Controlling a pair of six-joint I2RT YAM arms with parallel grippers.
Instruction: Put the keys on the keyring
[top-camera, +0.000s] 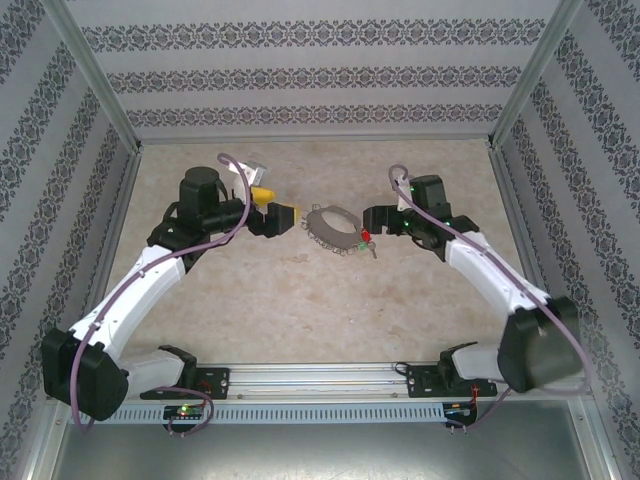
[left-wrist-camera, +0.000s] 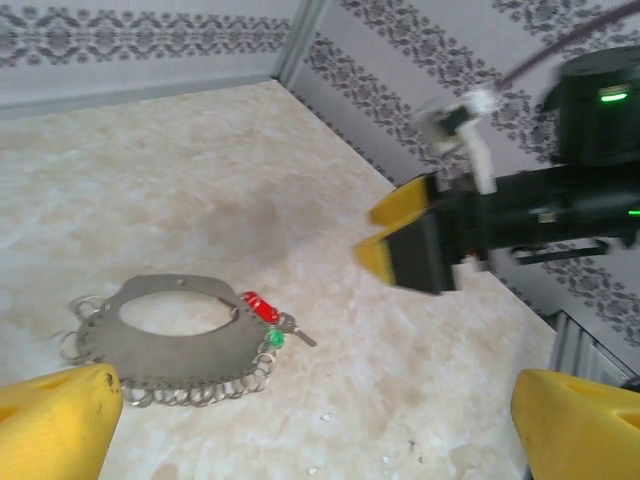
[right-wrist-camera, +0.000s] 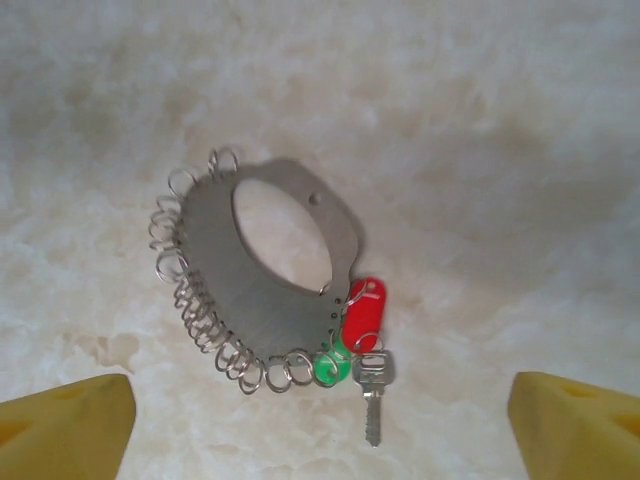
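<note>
Out on the counter (top-camera: 300, 300), left gripper (top-camera: 275, 210) and right gripper (left-wrist-camera: 392, 232) flank the goods, both jaws spread wide and holding nothing. Between them the keyring (right-wrist-camera: 235, 290) lies flat. The key (right-wrist-camera: 371, 395) sits at its right-hand edge, long axis running straight down the right wrist view, blade toward that gripper and head by the red tag (right-wrist-camera: 363, 313). The danger: it's thin and flat, so closing jaws may skid it off, or snag the green tag (right-wrist-camera: 328, 368) and fringe rings (crowded right alongside), dragging the whole ring.
</note>
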